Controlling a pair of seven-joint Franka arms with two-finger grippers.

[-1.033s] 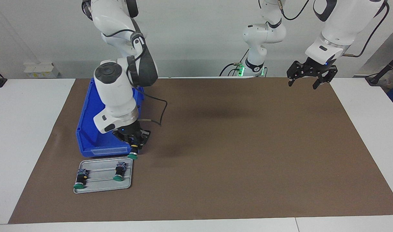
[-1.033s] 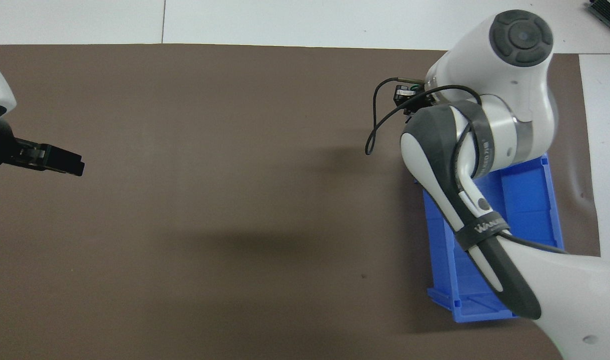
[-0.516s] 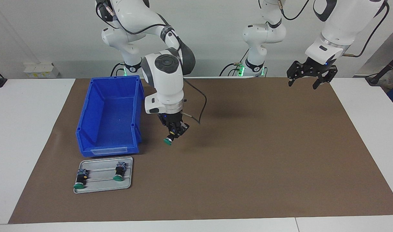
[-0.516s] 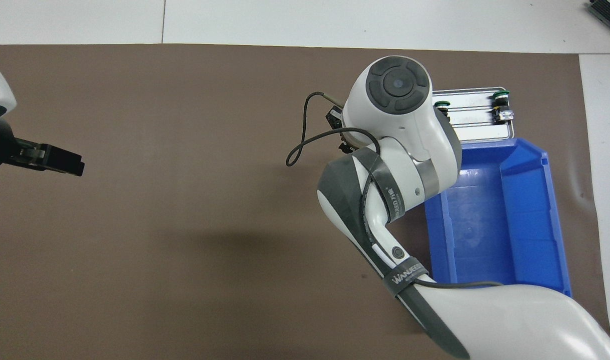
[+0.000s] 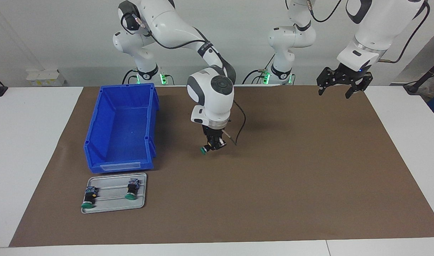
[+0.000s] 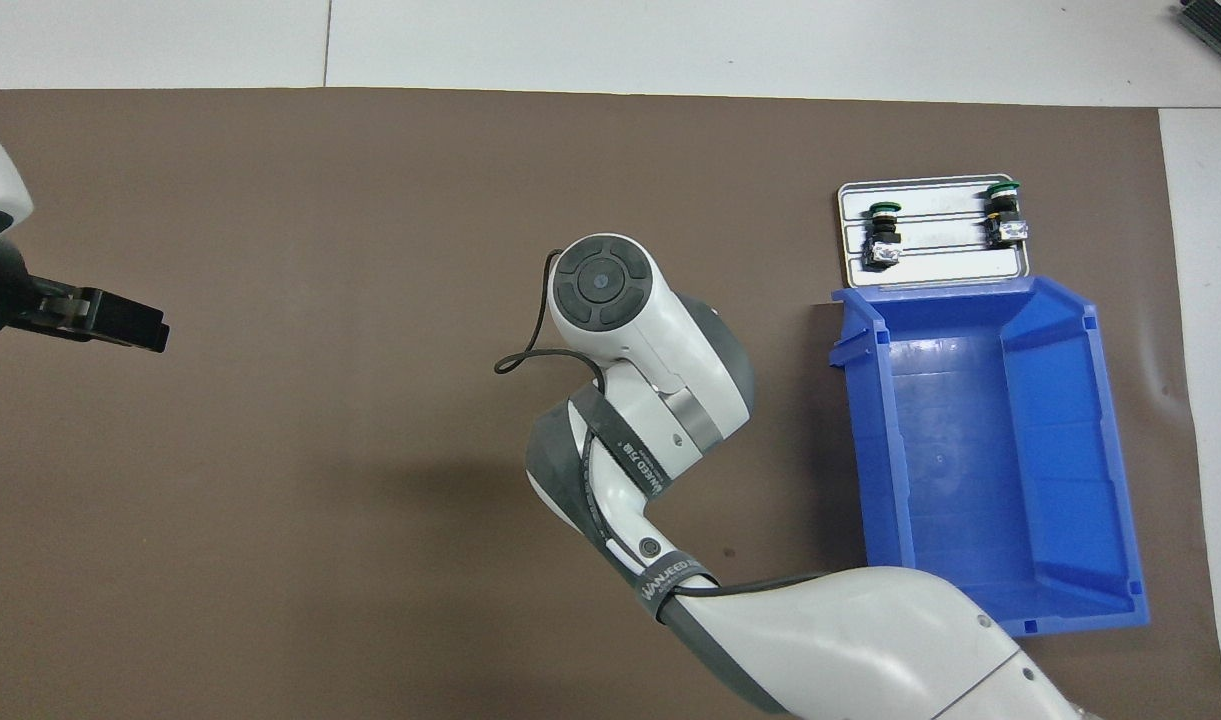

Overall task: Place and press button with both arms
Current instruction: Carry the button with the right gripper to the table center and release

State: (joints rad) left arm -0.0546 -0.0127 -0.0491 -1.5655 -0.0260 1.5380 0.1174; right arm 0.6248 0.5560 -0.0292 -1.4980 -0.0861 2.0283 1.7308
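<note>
My right gripper (image 5: 213, 144) is shut on a button (image 5: 204, 150) with a green cap and holds it tilted just above the brown mat, beside the blue bin (image 5: 96, 122). In the overhead view the arm's wrist (image 6: 602, 290) hides this gripper and the button. Two more buttons (image 5: 89, 196) (image 5: 132, 188) lie on a grey tray (image 5: 112, 205) farther from the robots than the bin; they also show in the overhead view (image 6: 881, 232) (image 6: 1004, 211). My left gripper (image 5: 334, 94) is open and empty, raised over the mat's corner at the left arm's end, waiting.
The blue bin (image 6: 980, 450) is empty and stands at the right arm's end of the mat. The grey tray (image 6: 945, 262) lies against its end wall. The brown mat (image 5: 291, 170) covers most of the white table.
My right arm has carried the button from beside the tray and bin toward the middle of the mat and has lowered it. The left arm has not moved.
</note>
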